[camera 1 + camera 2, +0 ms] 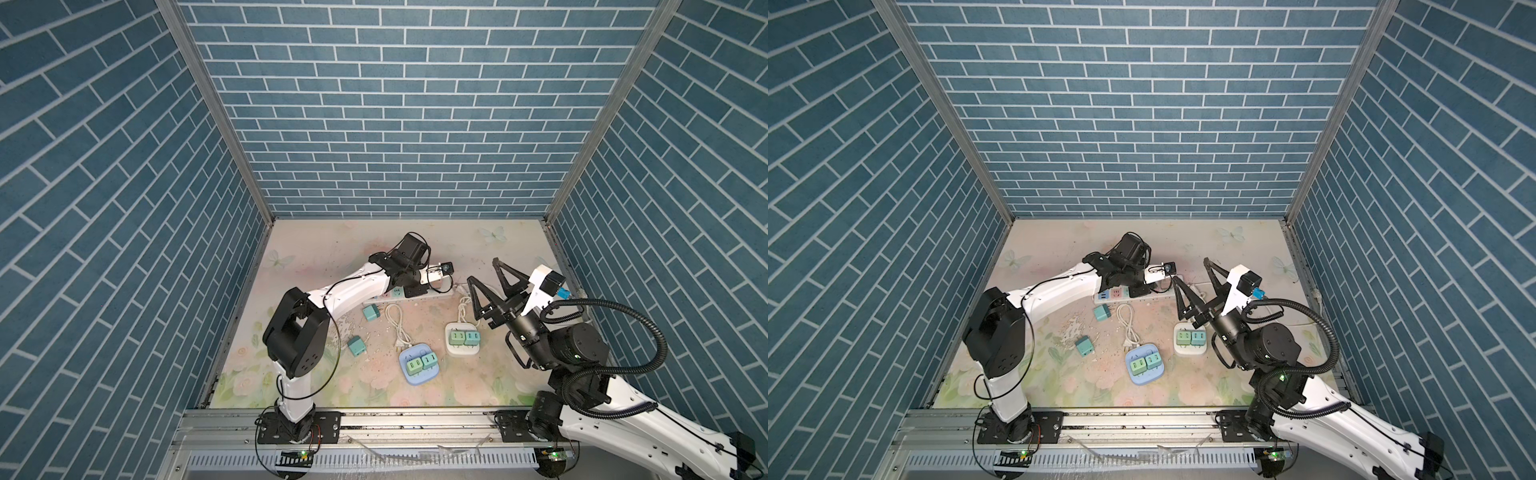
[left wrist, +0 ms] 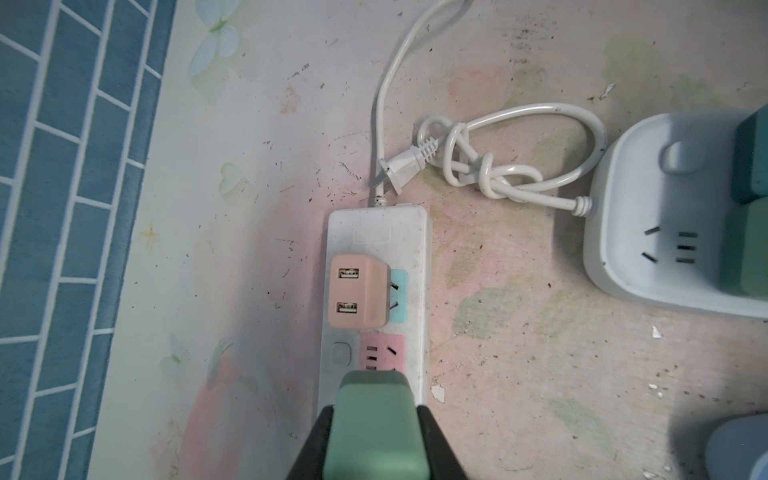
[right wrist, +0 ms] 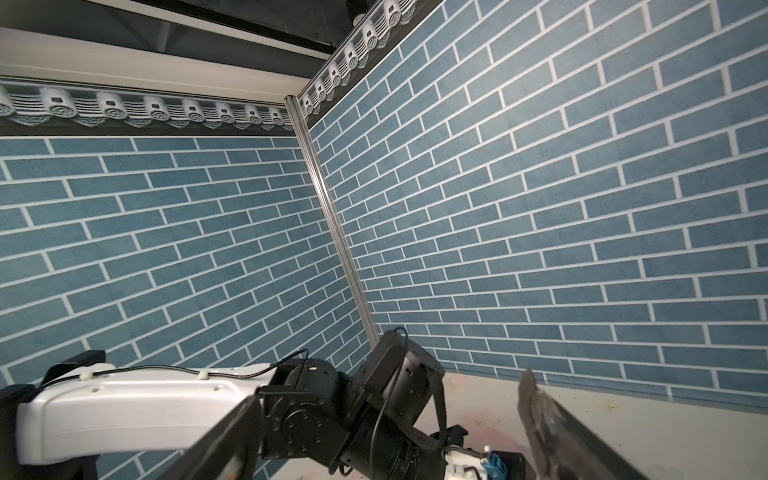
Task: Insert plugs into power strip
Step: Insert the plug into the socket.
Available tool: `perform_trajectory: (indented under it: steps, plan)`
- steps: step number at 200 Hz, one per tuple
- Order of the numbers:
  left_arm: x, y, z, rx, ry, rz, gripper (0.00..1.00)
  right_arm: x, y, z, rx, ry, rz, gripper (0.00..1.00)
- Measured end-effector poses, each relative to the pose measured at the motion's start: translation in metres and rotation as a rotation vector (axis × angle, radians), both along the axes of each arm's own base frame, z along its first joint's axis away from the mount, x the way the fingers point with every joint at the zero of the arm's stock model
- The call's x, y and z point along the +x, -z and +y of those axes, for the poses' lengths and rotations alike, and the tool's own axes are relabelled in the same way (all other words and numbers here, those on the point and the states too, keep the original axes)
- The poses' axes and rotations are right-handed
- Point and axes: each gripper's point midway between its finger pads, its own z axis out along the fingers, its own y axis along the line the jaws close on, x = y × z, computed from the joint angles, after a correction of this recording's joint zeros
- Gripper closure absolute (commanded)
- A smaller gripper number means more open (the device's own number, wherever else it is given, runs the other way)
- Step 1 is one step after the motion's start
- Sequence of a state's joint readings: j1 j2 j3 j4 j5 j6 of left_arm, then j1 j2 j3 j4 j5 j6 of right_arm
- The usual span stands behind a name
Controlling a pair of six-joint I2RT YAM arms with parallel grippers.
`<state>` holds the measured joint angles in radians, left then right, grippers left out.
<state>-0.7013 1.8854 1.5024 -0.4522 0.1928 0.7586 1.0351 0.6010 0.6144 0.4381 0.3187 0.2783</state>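
Blue brick-patterned walls (image 1: 407,124) enclosed a worn, floral-printed surface (image 1: 478,382) scattered with white flecks. A knotted white cord (image 2: 511,170) with a two-pronged white plug (image 2: 405,168) lay on it. A metal rail (image 1: 415,424) ran along the front edge.

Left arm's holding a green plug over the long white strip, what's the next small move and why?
Probably center the green plug, clamped in the left gripper, over the pink socket and press down: that socket looks empty, beside the seated pinkish-tan plug.
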Motion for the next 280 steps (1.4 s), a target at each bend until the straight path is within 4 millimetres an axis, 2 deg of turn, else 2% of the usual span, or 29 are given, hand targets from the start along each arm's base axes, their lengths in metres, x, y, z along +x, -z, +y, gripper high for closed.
perform_trajectory:
  steps: [29, 62, 108, 140, 169, 214, 280]
  plan:
    - [0.019, 0.020, 0.001, 0.040, 0.015, 0.024, 1.00, 0.003, 0.000, -0.003, -0.014, 0.029, -0.008, 0.02]
    - [0.018, 0.037, 0.005, 0.076, 0.051, 0.064, 1.00, 0.002, -0.005, -0.015, -0.025, 0.088, -0.054, 0.02]
    - [0.016, 0.038, 0.000, 0.083, 0.109, 0.097, 1.00, 0.008, -0.010, -0.038, -0.049, 0.217, -0.081, 0.02]
    - [0.017, 0.042, -0.004, 0.085, 0.126, 0.108, 1.00, 0.016, -0.003, -0.034, -0.102, 0.251, -0.070, 0.02]
    - [0.017, 0.057, -0.003, 0.111, 0.134, 0.137, 1.00, 0.023, -0.002, -0.027, -0.147, 0.263, -0.063, 0.02]
    - [0.028, 0.056, -0.006, 0.133, 0.134, 0.122, 1.00, 0.025, 0.001, -0.027, -0.168, 0.273, -0.058, 0.02]
    - [0.028, 0.057, -0.003, 0.153, 0.138, 0.127, 1.00, 0.026, 0.001, -0.028, -0.174, 0.273, -0.058, 0.02]
